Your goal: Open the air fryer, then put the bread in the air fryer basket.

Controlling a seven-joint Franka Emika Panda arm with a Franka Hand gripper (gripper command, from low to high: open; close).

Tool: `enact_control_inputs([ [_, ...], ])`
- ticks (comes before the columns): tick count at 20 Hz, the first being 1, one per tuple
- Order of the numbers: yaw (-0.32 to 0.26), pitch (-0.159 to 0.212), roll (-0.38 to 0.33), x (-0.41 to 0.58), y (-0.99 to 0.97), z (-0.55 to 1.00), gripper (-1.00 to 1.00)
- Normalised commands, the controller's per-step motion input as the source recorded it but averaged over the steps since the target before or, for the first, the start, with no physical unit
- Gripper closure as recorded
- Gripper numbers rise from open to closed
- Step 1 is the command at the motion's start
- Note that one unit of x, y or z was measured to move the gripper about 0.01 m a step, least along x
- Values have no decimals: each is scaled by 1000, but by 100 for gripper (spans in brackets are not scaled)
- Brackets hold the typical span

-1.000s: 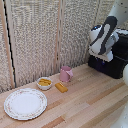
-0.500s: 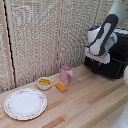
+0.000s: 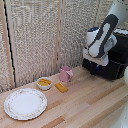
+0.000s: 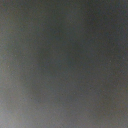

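Right side of the frame: the arm (image 3: 102, 35) leans down against the black air fryer (image 3: 112, 62), the gripper (image 3: 97, 61) pressed at its front. Whether the jaws are open or closed, I cannot tell; the wrist view is only grey blur. The bread (image 3: 61, 87) lies mid-frame on the worktop (image 3: 90, 105), beside the pink cup (image 3: 66, 74), bowl (image 3: 44, 83) and plate (image 3: 25, 103).
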Motion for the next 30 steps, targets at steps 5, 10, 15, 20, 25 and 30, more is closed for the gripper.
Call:
enact_control_inputs([
  [5,10,7,180,21,874,-207,100],
  [10,-42,13,100,440,819,-245,100],
  [15,-78,0,90,328,778,-223,100],
  [20,-9,3,94,15,914,-54,100],
  [25,-37,10,70,40,891,0,100],
  [30,-28,19,-5,16,523,-88,-100],
])
